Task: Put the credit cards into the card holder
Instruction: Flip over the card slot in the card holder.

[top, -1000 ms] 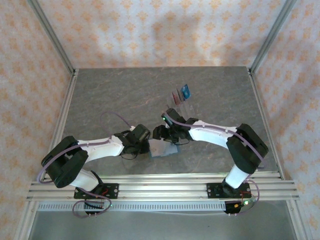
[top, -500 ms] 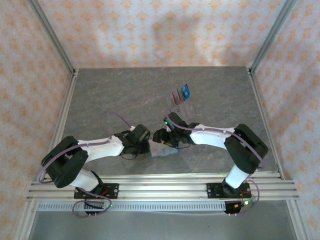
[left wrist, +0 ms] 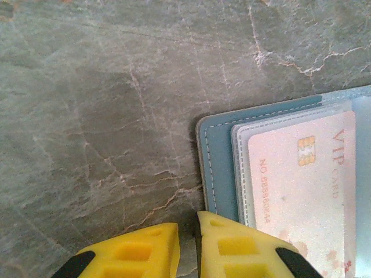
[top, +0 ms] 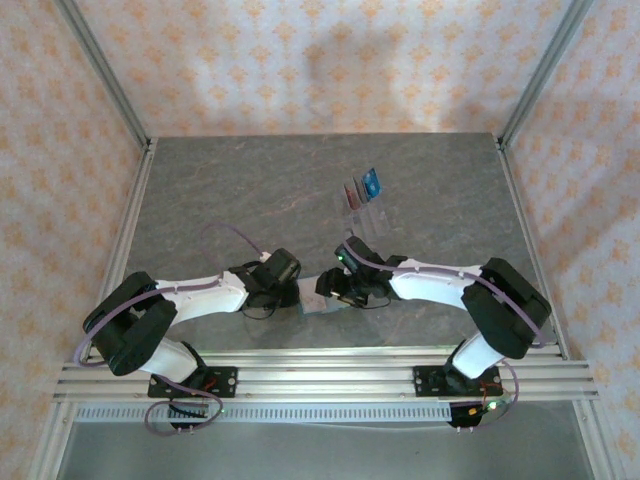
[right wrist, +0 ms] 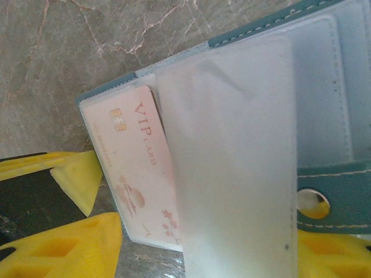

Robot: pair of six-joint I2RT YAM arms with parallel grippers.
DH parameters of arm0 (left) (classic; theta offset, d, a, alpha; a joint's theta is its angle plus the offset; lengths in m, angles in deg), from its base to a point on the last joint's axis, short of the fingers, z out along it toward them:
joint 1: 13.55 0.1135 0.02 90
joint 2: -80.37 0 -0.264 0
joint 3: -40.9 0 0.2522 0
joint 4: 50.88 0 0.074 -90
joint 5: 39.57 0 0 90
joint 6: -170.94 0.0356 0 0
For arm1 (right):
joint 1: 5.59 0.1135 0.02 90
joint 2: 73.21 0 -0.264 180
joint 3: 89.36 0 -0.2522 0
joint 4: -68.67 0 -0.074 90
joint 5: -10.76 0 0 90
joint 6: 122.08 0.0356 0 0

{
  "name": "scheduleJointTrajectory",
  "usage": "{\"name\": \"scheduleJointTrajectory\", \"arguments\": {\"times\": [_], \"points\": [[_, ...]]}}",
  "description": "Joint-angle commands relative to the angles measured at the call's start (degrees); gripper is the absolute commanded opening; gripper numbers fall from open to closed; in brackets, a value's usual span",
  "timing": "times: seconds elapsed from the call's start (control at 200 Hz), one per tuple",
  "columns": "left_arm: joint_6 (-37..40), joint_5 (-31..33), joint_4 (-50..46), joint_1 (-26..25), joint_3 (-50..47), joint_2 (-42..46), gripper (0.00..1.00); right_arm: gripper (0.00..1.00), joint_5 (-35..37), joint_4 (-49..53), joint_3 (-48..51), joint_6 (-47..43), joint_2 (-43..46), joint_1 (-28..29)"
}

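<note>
**Item 1, left gripper** (left wrist: 188,246): jaws drawn together to a slit, with nothing visible between them. The tips sit at the teal edge of the card holder (left wrist: 217,168), 1 finger touching or overlapping it. I cannot tell whether it pins the cover down.

**Item 2, right gripper** (right wrist: 197,258): fingers well apart, 1 on each side of the opened holder, with no card pinched between them. I read it as open and unloaded. Over the last second this arm came back from farther up the table and down over the holder, which it now largely hides from above. The left arm has not shifted.

**Item 3, card holder:** lies open on the table (top: 220,190), near the arm bases and between the 2 grippers. 1 pink card (right wrist: 139,174) marked VIP sits inside a clear pocket. My judgement: 1 card is delivered, and the others are still to fetch.

**Item 4, obstructions:** a loose clear leaf (right wrist: 232,162) overlaps the pink card and covers the neighbouring pocket. The strap (right wrist: 342,197) with its snap stud (right wrist: 313,204) crosses 1 side. The 2 grippers crowd each other at the holder's edge.

**Item 5, remaining stock:** a blue card (top: 372,183) and a mauve card (top: 350,190) stand in the clear rack (top: 362,212), well apart from the holder and unchanged. Any further cards are too small to count.
</note>
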Motion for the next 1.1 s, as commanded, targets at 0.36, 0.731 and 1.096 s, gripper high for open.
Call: {"name": "scheduleJointTrajectory", "arguments": {"times": [0.36,0.731,1.096], "points": [[-0.1,-6.6,7.1,-2.5,-2.3,-3.7,0.17,0.51,4.9,6.3,-9.3,-6.4,-2.7,0.2],[-0.9,-8.4,7.9,-1.4,-2.4,-3.4,0.17,0.38,0.7,0.2,-9.9,-4.6,-4.0,1.0],[-1.2,-8.4,4.5,0.9,-5.2,3.0,0.2,0.47,-2.0,-6.7,-11.3,-1.2,-10.1,2.4]]}}
